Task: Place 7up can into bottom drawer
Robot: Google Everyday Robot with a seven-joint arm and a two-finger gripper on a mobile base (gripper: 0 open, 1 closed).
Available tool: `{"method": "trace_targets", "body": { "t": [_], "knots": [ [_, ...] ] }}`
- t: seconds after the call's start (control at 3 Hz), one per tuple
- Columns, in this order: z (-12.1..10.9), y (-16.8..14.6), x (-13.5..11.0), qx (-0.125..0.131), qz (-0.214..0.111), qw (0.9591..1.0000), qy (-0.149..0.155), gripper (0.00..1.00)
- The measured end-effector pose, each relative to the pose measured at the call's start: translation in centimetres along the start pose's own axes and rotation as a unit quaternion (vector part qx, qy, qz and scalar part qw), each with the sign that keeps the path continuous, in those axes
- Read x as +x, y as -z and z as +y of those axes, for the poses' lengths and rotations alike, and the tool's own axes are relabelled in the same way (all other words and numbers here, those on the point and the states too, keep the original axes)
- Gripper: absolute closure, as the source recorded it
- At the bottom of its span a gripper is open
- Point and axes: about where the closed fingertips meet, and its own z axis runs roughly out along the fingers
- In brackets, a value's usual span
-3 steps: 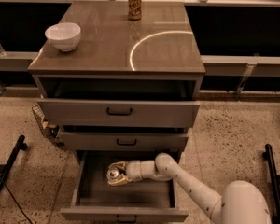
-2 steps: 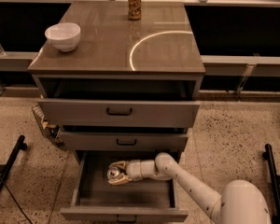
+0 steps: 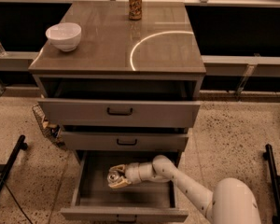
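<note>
The bottom drawer (image 3: 123, 213) is pulled open below the two upper drawers, its grey tray in full view. My gripper (image 3: 115, 177) reaches into it from the right, over the middle of the tray. It is shut on the 7up can (image 3: 114, 176), whose silver top shows between the fingers. The can is inside the drawer; I cannot tell whether it rests on the floor of the tray.
The top drawer (image 3: 119, 112) and middle drawer (image 3: 126, 141) stand partly open above. On the cabinet top sit a white bowl (image 3: 63, 36) at the left and an orange-brown can (image 3: 135, 4) at the back. Black stand legs (image 3: 7, 171) lie on the floor at both sides.
</note>
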Motion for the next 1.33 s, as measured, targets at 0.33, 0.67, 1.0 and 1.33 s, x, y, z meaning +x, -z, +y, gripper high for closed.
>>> {"method": "trace_targets", "body": {
  "t": [0.33, 0.67, 1.0, 1.33],
  "knots": [
    [-0.4, -0.9, 2.8, -0.008, -0.006, 0.9999, -0.002, 1.0],
    [-0.8, -1.1, 4.3, -0.008, -0.036, 0.9993, 0.001, 0.82],
    [-1.2, -0.7, 4.5, -0.005, -0.035, 0.9994, 0.002, 0.59],
    [-1.0, -1.0, 4.4, -0.008, -0.036, 0.9993, 0.002, 0.36]
  ]
}}
